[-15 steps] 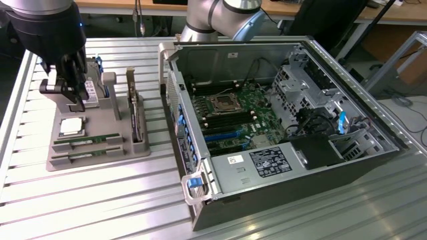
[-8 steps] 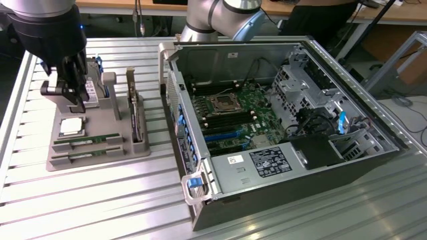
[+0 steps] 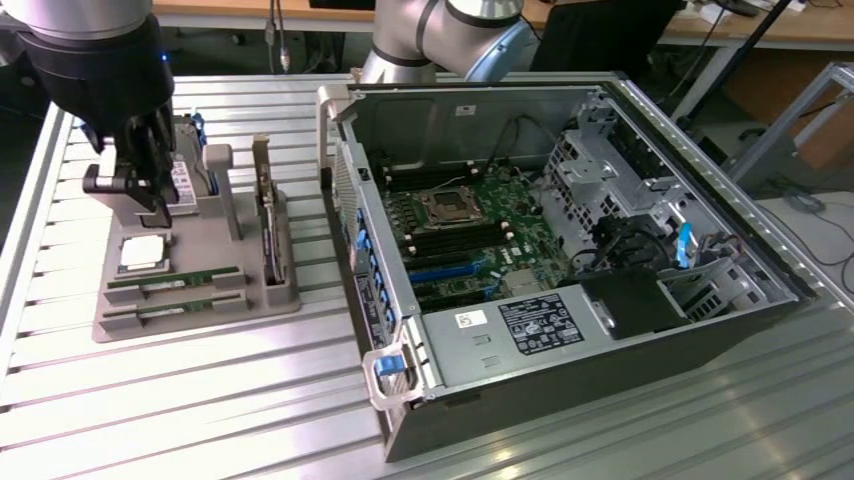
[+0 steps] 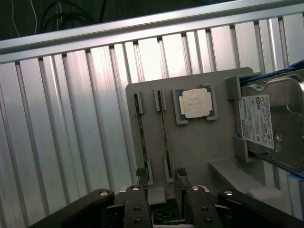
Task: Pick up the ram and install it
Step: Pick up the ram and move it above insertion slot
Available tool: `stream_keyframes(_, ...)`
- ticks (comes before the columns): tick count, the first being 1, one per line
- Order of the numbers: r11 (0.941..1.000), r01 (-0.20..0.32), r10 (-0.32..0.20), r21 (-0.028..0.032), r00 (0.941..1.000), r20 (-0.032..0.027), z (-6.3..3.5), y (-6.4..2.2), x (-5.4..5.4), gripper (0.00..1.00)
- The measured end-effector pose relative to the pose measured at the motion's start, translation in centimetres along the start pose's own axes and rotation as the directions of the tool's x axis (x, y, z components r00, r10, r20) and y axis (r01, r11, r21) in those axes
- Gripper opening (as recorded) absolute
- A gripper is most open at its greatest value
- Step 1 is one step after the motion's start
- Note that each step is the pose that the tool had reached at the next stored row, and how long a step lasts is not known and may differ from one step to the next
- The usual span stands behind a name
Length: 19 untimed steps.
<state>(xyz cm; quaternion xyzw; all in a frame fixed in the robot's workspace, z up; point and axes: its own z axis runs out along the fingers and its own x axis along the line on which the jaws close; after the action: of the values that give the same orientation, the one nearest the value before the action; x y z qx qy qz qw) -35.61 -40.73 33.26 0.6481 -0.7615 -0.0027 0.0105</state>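
Our end effector (image 3: pixel 134 200) hangs open above the grey holder (image 3: pixel 214 245), its two fingers spread with nothing between them. In the wrist view the end effector (image 4: pixel 160 173) shows the same: both fingertips (image 4: pixel 141 173) stand apart over the holder (image 4: pixel 199 147), clear of every part.

The ram (image 4: pixel 164 137) stands on edge in its slot in line with that gap. A second ram stick (image 4: pixel 141 137) lies in the neighbouring slot, parallel and just beside it.

In the exterior view, the processor (image 3: pixel 143 255) sits at six o'clock from the end effector, and the ram (image 3: pixel 176 278) lies just past it, with the second ram stick (image 3: pixel 174 307) beyond. The hard drive (image 3: pixel 194 180) stands at two o'clock, close by. The holder rests on the slatted metal surface (image 3: pixel 160 400). At three o'clock, well apart, the open computer case (image 3: pixel 454 120) lies with its motherboard (image 3: pixel 467 220) exposed.
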Motion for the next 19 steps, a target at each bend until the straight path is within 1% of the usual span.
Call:
stream_keyframes(8,1.0,0.001,-0.001,0.0,1.0,0.0,0.3,-0.01,0.0,0.36)
stream_keyframes(9,1.0,0.009,-0.009,0.0001,1.0,-0.0003,0.33,-0.01,0.0,0.36)
stream_keyframes(11,0.9981,0.062,-0.062,0.0008,0.9981,-0.002,0.42,-0.01,0.0,0.36)
stream_keyframes(12,0.9969,0.078,-0.078,0.001,0.9969,-0.0023,0.44,-0.01,0.0,0.36)
stream_keyframes(16,0.9948,0.102,-0.102,0.0013,0.9948,-0.0028,0.51,-0.01,-0.01,0.36)
stream_keyframes(19,0.9948,0.102,-0.102,0.0014,0.9948,-0.0027,0.66,-0.01,-0.01,0.36)
